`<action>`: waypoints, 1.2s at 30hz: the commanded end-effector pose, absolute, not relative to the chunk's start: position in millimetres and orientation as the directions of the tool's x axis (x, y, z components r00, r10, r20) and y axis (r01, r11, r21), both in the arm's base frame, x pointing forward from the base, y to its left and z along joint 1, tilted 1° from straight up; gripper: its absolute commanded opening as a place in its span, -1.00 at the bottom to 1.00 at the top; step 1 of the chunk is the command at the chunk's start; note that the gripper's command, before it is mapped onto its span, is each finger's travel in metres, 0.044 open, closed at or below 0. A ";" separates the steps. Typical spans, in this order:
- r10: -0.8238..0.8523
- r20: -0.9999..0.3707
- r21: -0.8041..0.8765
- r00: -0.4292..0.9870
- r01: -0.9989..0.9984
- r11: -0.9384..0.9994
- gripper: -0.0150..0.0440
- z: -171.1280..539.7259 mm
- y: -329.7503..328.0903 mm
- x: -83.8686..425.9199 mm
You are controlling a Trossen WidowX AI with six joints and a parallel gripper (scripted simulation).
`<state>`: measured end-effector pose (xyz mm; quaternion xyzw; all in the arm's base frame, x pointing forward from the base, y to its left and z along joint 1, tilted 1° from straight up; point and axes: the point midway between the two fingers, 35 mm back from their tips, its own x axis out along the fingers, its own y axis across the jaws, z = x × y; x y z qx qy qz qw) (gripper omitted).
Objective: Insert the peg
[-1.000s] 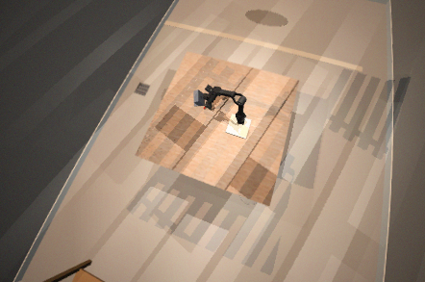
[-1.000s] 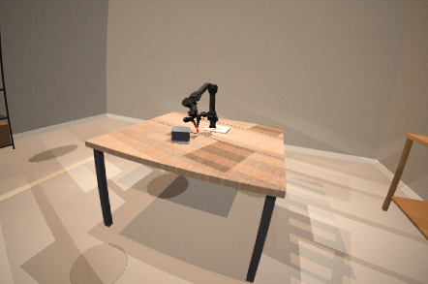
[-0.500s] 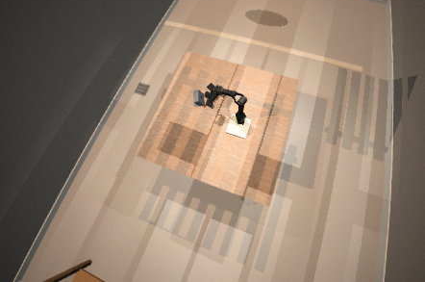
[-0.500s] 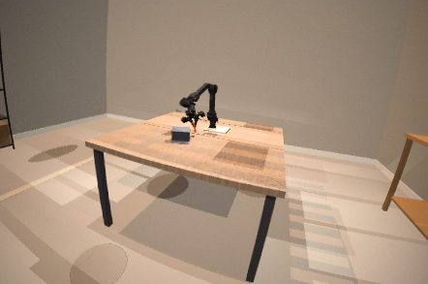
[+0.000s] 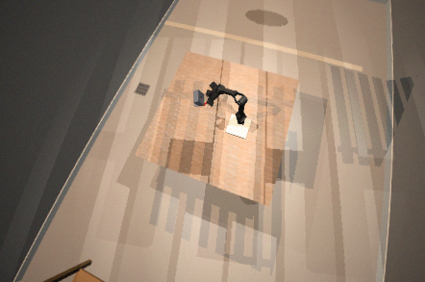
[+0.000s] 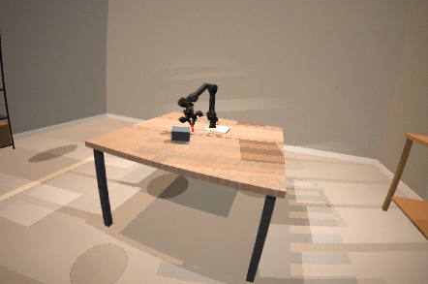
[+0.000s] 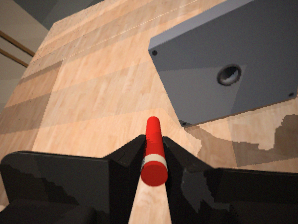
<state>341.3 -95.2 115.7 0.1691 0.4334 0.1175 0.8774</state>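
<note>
So the smooth round red peg with a pale band near its top end [image 7: 154, 150] is clamped tight in my black pincer [image 7: 152, 152], sticking out forward from between the two fingers, up off the wooden counter [image 7: 85, 95]. One peg, one grey sloped panel [image 7: 235, 50], and one round dark hole [image 7: 229, 75] in its face. The panel sits ahead and to the right of my pincer, and the peg tip stops short of it, left of the hole. The panel's top and right side run out of the wrist view. I can't make out the hole's bottom. From the far views the peg is just a tiny red speck [image 6: 192, 127].
</note>
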 end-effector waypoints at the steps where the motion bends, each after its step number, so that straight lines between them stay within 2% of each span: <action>1: 0.350 -0.703 0.397 0.619 -0.067 0.915 -0.49 118.7 -99.6 340.5; 36: 0.311 -0.582 0.420 0.752 -0.050 0.906 -0.49 123.1 -141.7 325.2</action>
